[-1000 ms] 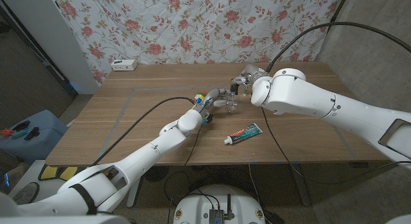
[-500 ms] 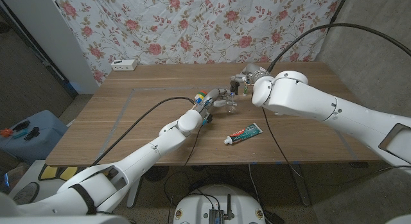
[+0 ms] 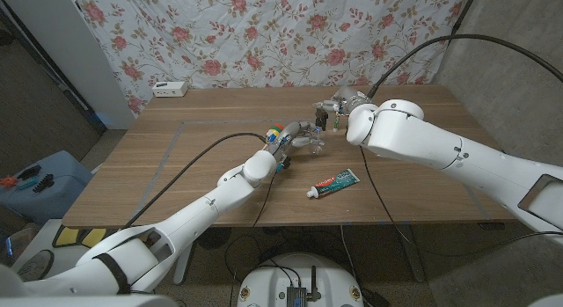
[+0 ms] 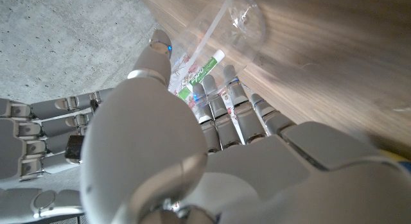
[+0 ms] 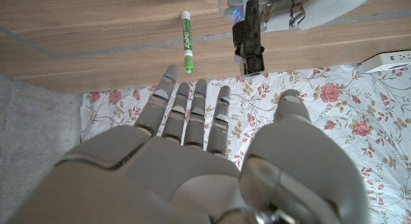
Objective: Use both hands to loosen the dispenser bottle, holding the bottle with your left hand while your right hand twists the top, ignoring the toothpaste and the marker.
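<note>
My left hand (image 3: 297, 134) grips the clear dispenser bottle (image 3: 315, 142) upright near the table's middle; in the left wrist view its fingers (image 4: 225, 102) wrap the transparent body (image 4: 221, 31). The black pump top (image 3: 321, 120) sticks up above that grip. Just behind the top hovers my right hand (image 3: 341, 103). In the right wrist view that hand (image 5: 192, 153) has its fingers stretched out and apart, holding nothing, a short gap from the pump top (image 5: 249, 38). A toothpaste tube (image 3: 334, 181) lies nearer the front edge. A green marker (image 5: 187, 49) lies beyond the right hand's fingertips.
A white power strip (image 3: 170, 89) sits at the table's far left edge against the floral cloth. A small multicoloured block (image 3: 274, 133) shows by my left wrist. A black cable (image 3: 189, 166) trails across the table along the left arm. A blue bin (image 3: 40, 182) stands on the floor at left.
My right arm has drifted slightly to the right while its hand stays by the pump top. The left hand and bottle have not moved.
</note>
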{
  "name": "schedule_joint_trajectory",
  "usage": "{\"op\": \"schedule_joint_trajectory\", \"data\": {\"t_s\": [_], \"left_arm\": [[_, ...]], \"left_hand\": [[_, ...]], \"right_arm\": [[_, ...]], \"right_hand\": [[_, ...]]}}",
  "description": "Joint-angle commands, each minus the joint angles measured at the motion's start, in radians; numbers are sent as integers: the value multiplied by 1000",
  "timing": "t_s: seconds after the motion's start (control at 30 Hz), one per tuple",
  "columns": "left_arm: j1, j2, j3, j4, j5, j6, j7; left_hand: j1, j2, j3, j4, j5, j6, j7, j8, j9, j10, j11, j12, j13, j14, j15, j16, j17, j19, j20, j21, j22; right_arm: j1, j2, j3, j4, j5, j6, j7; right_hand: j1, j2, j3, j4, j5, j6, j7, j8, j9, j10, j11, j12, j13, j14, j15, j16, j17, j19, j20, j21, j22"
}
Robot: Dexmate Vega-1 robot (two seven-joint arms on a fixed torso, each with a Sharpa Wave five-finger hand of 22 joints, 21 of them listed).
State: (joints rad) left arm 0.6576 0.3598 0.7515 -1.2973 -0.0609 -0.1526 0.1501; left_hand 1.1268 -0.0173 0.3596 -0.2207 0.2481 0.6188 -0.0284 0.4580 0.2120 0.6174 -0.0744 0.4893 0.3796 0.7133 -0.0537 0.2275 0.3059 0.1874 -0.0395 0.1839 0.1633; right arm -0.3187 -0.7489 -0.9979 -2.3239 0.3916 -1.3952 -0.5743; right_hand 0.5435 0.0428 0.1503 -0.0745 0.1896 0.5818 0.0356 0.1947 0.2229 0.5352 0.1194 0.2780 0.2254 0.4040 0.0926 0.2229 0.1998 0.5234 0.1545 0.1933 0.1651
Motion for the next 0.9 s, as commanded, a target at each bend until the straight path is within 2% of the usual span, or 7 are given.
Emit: {"op": "schedule_joint_trajectory", "data": {"t_s": [0.03,0.13,0.23,0.57,0.9], "left_arm": [[-2,0,0,-5,4,9,4],[-6,-1,2,1,6,3,1],[-8,-3,2,3,8,4,3],[-16,-7,5,17,10,-7,0],[-13,-7,5,8,13,3,5]], "left_hand": [[-106,140,72,63,4,70,-23,4,3,90,-65,8,147,27,-98,6,1,5,-11,0,1],[-107,140,71,64,4,67,-23,3,3,90,-64,8,147,25,-99,5,1,5,-10,-1,1],[-107,139,72,63,4,70,-24,3,3,91,-65,8,147,26,-98,5,1,5,-10,-1,1],[-108,139,72,64,4,73,-24,4,3,92,-66,9,148,27,-99,5,1,5,-10,-1,1],[-108,139,73,63,4,74,-26,3,3,92,-65,9,148,27,-100,4,0,5,-10,-1,1]], "right_arm": [[103,-19,-69,33,198,-1,-120],[139,-15,-90,57,283,-1,-177],[161,-13,-105,72,325,-1,-200],[199,-6,-139,101,406,-1,-256],[229,8,-167,130,455,-1,-301]], "right_hand": [[0,-12,-1,-9,7,1,4,1,-1,27,-2,15,6,30,-9,10,-2,3,6,-4,5],[0,-16,-2,-12,10,5,4,4,-2,47,-4,25,9,48,-13,13,-3,3,7,-4,5],[6,-19,-1,-19,15,10,5,6,-3,67,-10,34,12,65,-18,14,-5,5,7,-4,5],[38,-16,11,-41,26,26,-3,13,-6,89,-36,46,17,82,-32,10,-7,14,21,-2,5],[71,-15,22,-61,36,49,-14,20,-7,125,-46,63,22,105,-48,9,-9,13,26,-3,5]]}}
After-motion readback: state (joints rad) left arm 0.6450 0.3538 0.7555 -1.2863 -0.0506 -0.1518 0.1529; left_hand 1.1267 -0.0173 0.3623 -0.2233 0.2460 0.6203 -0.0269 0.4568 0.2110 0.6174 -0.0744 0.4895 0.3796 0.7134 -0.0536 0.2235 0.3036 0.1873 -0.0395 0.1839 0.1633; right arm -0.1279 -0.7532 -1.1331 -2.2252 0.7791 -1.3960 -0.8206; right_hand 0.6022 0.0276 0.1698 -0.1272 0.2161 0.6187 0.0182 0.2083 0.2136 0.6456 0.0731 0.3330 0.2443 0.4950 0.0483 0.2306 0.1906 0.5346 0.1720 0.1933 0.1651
